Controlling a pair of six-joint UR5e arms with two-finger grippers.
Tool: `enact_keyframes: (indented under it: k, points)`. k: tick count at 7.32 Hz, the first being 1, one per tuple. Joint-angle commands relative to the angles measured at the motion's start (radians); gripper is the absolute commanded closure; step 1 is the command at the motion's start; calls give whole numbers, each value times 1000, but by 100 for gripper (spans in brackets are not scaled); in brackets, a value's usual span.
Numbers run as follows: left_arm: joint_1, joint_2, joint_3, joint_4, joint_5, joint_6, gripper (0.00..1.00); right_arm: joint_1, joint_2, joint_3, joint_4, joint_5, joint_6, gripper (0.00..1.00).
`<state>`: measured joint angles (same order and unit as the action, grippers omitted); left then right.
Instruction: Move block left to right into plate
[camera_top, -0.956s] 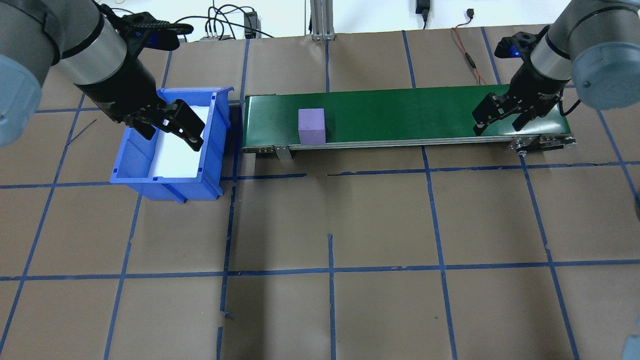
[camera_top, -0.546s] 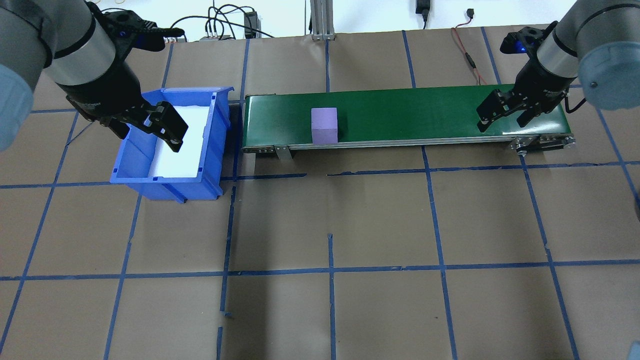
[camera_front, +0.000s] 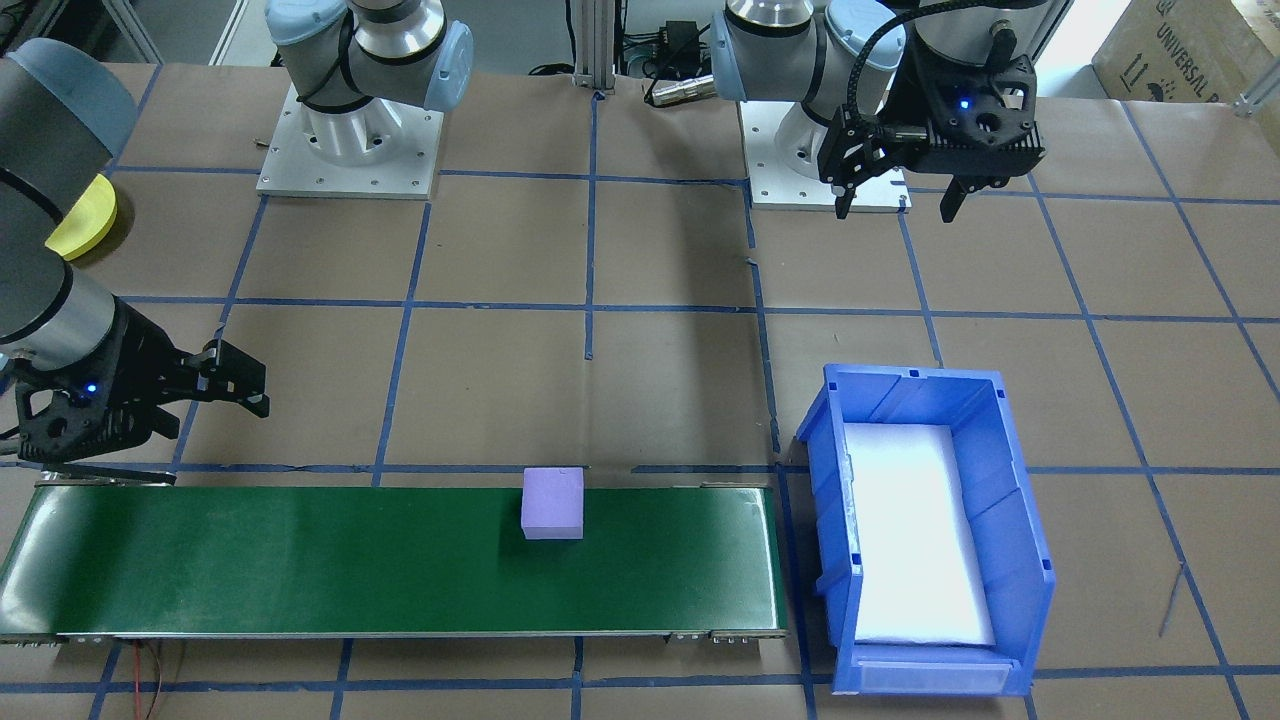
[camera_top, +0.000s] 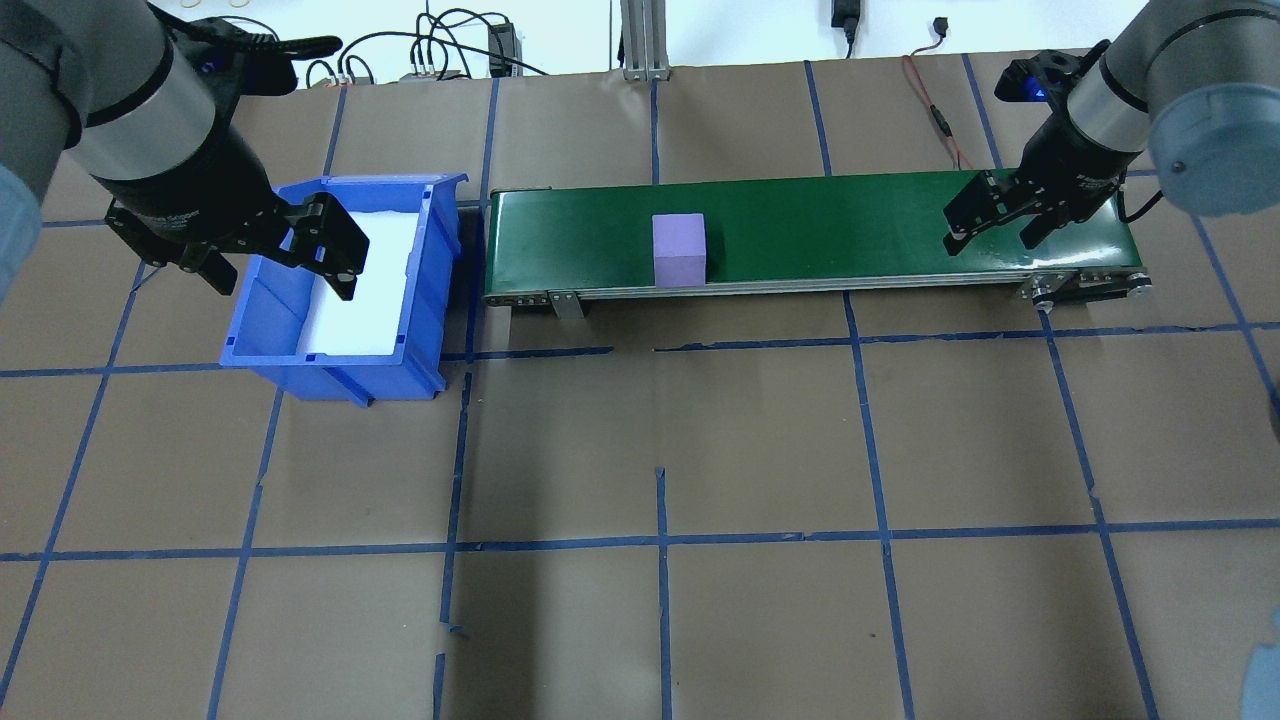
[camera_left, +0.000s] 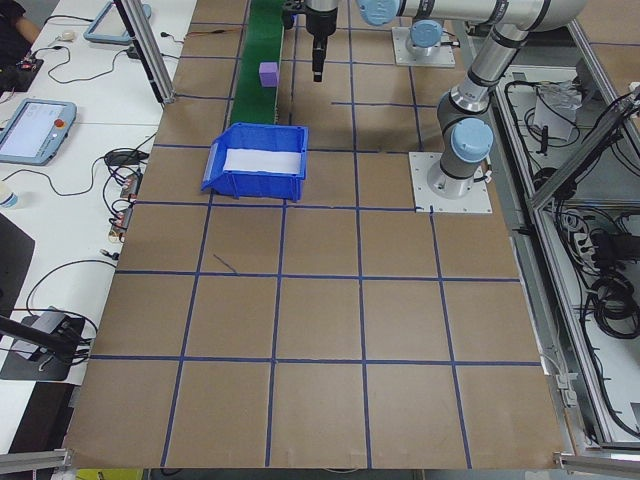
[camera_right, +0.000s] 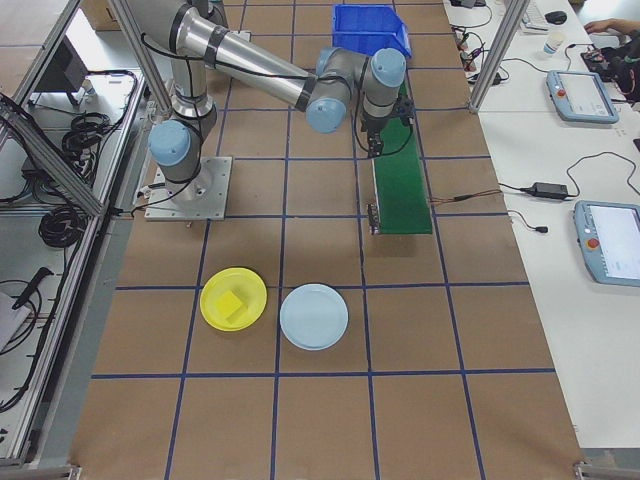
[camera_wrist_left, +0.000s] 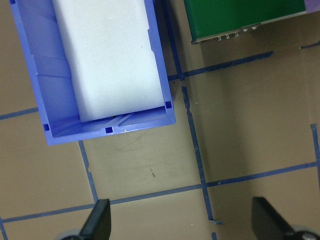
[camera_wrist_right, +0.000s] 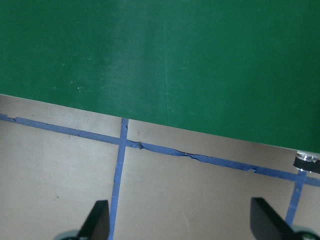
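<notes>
Brown paper gridded with blue tape covers the table (camera_top: 640, 620), and in the upper middle of the overhead view the purple block (camera_top: 680, 249) sits alone on the green conveyor belt (camera_top: 830, 225), touched by neither arm. Toward the frame's right, the right gripper (camera_top: 992, 226) hangs spread and empty over the belt's far end; it is probably the arm to take the block. At upper left, the left gripper (camera_top: 275, 262) is likewise spread and empty above the blue bin (camera_top: 425, 300), with the plates (camera_right: 314, 316) elsewhere.

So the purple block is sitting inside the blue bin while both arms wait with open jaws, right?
Not quite: the purple block sits on the green conveyor belt, beside the blue bin, as the overhead exterior view shows. Both arms do wait with open jaws.
</notes>
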<state>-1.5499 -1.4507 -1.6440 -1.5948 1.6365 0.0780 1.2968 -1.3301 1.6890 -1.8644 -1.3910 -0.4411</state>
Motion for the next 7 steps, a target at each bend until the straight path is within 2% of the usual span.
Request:
enact_keyframes:
  k: [1,2,3,6,7]
  points:
    - [-1,3,-3,1,0,-11,0,-1,9,-5,-32,27,34,0]
    - [-1,3,-3,1,0,-11,0,-1,17,-6,-36,33,70,0]
    - [-1,1,-3,3,0,-9,0,-1,22,-6,-51,65,84,0]
    - [-1,1,-5,1,0,-9,0,-1,31,-9,-98,76,108,0]
    - [-1,1,-5,1,0,-9,0,1,29,-2,-96,108,107,0]
